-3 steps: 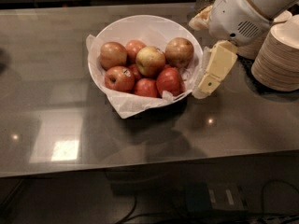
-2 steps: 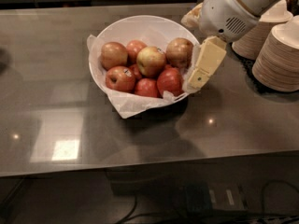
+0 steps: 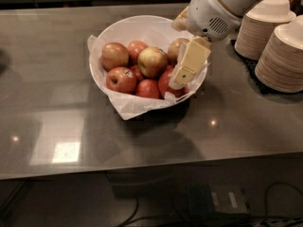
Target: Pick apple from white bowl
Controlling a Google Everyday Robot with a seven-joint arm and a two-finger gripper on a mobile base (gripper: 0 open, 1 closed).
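The white bowl [image 3: 124, 26], lined with crinkled white paper, stands on the dark counter and holds several apples. The palest apple [image 3: 152, 61], yellow-green with a reddish blush, lies in the middle on top of the pile. Deeper red apples lie around it. My gripper [image 3: 179, 81], cream-coloured, comes down from the upper right over the bowl's right side. It sits just right of the pale apple and in front of a red apple [image 3: 166, 82]. Another apple [image 3: 175, 47] is partly hidden behind it.
Two tall stacks of beige paper bowls [image 3: 265, 30] [image 3: 287, 60] stand on a dark mat at the right, close to the arm. The grey counter [image 3: 61, 112] stretches to the left and front of the bowl, with its front edge low in view.
The gripper has moved left and slightly down, from beside the bowl's right rim to over the apples on the bowl's right side. The apples and the bowl have not moved.
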